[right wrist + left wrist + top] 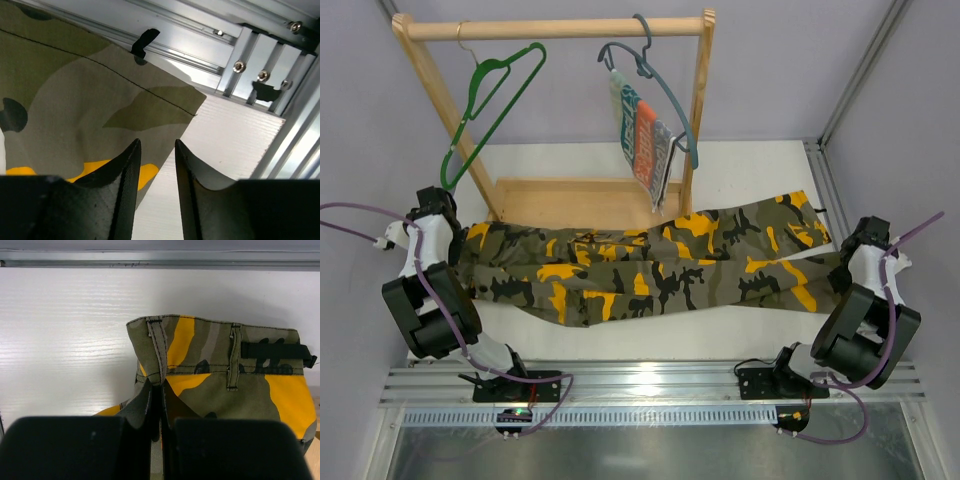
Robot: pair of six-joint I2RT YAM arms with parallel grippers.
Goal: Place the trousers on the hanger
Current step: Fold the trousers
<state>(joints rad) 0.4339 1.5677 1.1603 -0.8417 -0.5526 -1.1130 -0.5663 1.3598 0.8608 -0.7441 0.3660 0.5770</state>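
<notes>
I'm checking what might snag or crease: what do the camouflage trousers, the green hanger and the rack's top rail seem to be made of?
The trousers look like matte woven cloth, probably cotton, with visible seams and stitched belt loops. The green hanger is thin and slightly glossy, either plastic or coated wire; I cannot tell which. The top rail looks like pale, unpainted round wood.

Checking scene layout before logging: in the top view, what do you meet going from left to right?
Left gripper → green hanger → grey-blue hanger → right gripper. The trousers span nearly the whole width, so they are left out.
</notes>
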